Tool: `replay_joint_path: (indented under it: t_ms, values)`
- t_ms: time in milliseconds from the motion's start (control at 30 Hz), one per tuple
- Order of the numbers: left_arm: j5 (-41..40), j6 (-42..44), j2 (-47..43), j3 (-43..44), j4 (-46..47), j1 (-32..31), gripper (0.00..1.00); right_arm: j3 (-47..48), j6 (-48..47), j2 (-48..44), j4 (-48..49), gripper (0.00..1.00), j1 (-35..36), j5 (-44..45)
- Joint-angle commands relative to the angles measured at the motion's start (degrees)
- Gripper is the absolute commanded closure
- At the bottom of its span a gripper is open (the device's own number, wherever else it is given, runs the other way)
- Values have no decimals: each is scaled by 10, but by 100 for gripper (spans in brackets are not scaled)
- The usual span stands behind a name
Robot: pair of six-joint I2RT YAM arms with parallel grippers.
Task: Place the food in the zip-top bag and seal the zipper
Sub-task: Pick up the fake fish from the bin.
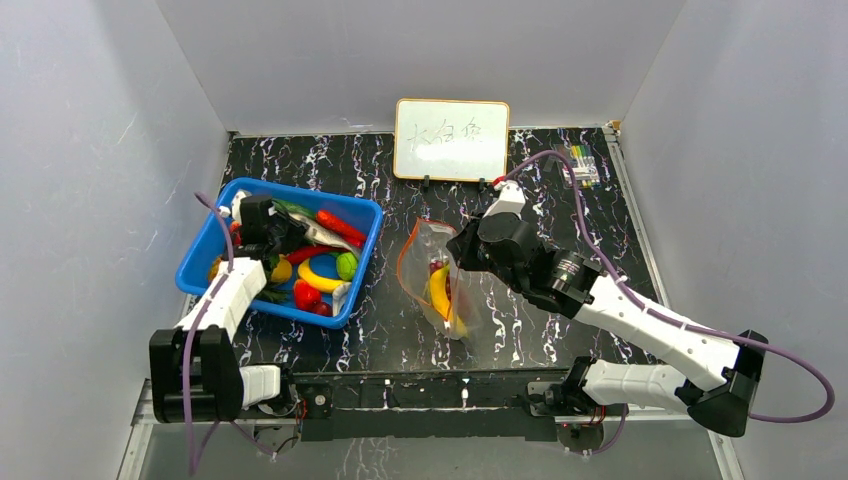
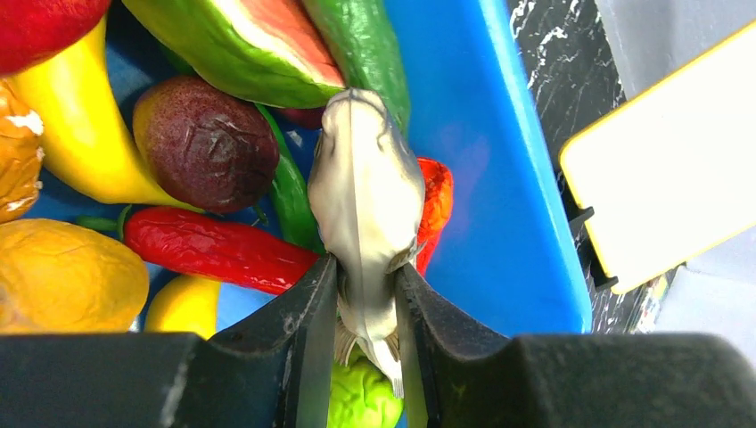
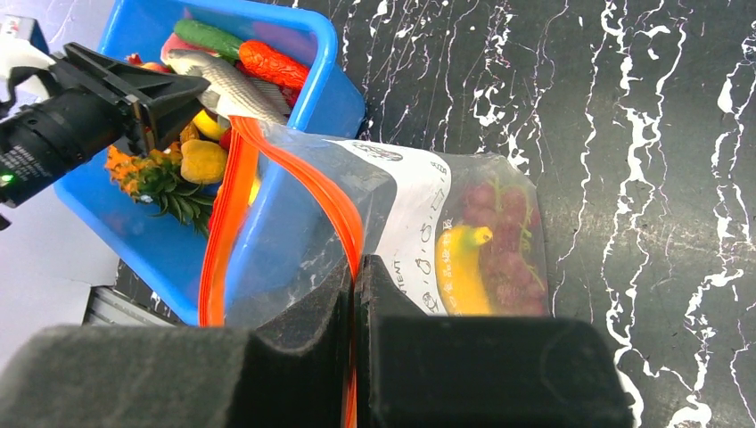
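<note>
Left fingers (image 2: 308,330) clamp a grey toy fish (image 2: 365,196) by its tail over the blue basket (image 2: 481,178), clear from both wrists. Right fingers (image 3: 312,321) pinch the zipper (image 3: 234,196); the zip-top bag (image 1: 418,250), holding banana (image 3: 464,267) and grapes (image 3: 504,241), stands on the table (image 1: 380,170).

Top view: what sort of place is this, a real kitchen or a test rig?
Most likely a lab recording cell, not a kitchen: plain white panels box in a black marbled tabletop, a handwritten whiteboard stands at the back, and the blue basket holds plastic toy food.
</note>
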Motion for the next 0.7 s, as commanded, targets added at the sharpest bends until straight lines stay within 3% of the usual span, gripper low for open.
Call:
replay_joint_path:
  t_ms: [0,400,667]
  values:
    - [0,68,-56,38,-51,2,86,3,3,1,44,100,-3,6]
    - [91,119,-172,62,-93,0,86,24,13,34,92,100,-3,24]
    - [142,169,-175,135,-155,-14,91,46,17,78,92,100,-3,25]
